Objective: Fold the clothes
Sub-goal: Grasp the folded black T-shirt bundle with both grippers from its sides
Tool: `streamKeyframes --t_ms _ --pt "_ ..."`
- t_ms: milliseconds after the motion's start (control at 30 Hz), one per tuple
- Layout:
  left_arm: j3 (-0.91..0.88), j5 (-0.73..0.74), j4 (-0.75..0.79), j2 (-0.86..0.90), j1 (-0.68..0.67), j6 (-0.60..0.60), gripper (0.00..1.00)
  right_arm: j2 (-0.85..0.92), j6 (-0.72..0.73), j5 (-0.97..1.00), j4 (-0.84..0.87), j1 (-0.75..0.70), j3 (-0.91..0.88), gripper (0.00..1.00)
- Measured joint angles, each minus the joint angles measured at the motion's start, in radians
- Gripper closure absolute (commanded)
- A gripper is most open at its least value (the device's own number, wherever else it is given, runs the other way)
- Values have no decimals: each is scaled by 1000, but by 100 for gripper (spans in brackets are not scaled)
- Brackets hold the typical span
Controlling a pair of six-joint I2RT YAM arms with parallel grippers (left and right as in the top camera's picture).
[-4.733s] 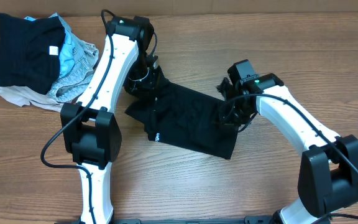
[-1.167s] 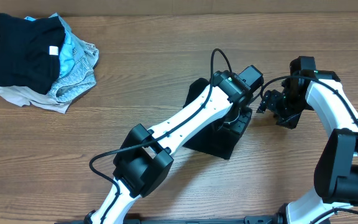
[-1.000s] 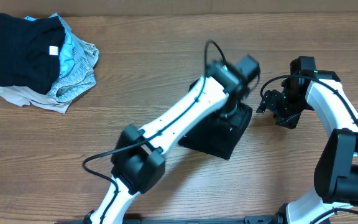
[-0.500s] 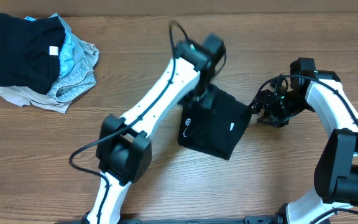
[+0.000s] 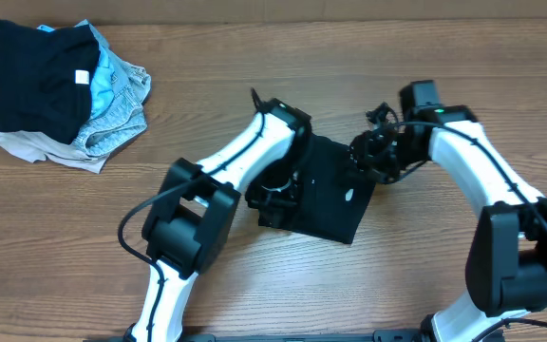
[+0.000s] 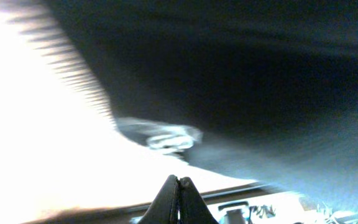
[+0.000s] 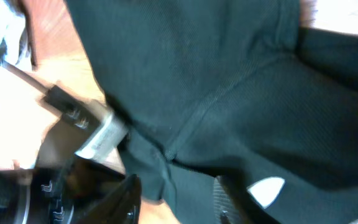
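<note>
The large black T-shirt (image 5: 329, 199) lies folded into a compact slab at the table's middle, with a small white tag (image 5: 348, 197) on top. My left gripper (image 5: 275, 196) is at the shirt's left edge. In the blurred left wrist view its jaws (image 6: 178, 182) are shut with nothing seen between them, and black fabric (image 6: 260, 93) with a white logo (image 6: 165, 137) lies ahead. My right gripper (image 5: 368, 158) is at the shirt's upper right edge. In the right wrist view its fingers (image 7: 176, 196) are open with black fabric (image 7: 229, 93) lying between them.
A pile of smaller clothes lies at the far left corner: a black piece (image 5: 41, 81), a light-blue piece (image 5: 114, 81) and a beige piece (image 5: 27, 144). The wooden table (image 5: 425, 285) carries everything.
My left arm has swept from the shirt's right side across to its left edge, and the shirt now lies folded over. My right gripper has moved left onto the shirt's upper right edge.
</note>
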Motion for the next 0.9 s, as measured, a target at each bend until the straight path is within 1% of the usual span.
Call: streamKeyframes --t_ms 33,67,133,167,200,267,333,400,433,500,633,800,833,900 --pt "27 -16 -19 0 22 0 96 0 37 14 21 19 -6 83" --pt "54 -25 -27 0 41 0 92 0 71 26 36 37 -15 85" --pt "121 -46 -26 0 91 6 69 0 166 64 69 81 -48 90" --pt "148 -54 -27 0 114 13 63 0 190 72 76 90 -58 91" --pt "171 -62 -26 0 136 13 57 4 254 97 94 113 -92 92" --pt "195 -66 -6 -2 176 20 51 16 328 111 143 122 -142 92" --pt "196 -50 36 -2 209 42 39 43 383 113 181 116 -188 88" --pt "193 0 92 -2 226 92 11 67 421 56 208 96 -219 87" --pt "191 31 116 -2 227 112 1 69 431 36 213 88 -222 85" --pt "169 96 165 -2 222 153 0 71 440 8 217 75 -224 84" --pt "69 211 271 -2 208 209 0 73 440 -9 219 69 -226 83" --pt "-92 377 441 -2 205 237 0 75 440 -15 219 67 -226 83" --pt "-122 422 475 -2 205 238 2 75 441 -14 220 66 -226 83" --pt "-162 497 536 -9 206 243 10 76 443 -16 224 66 -227 83"
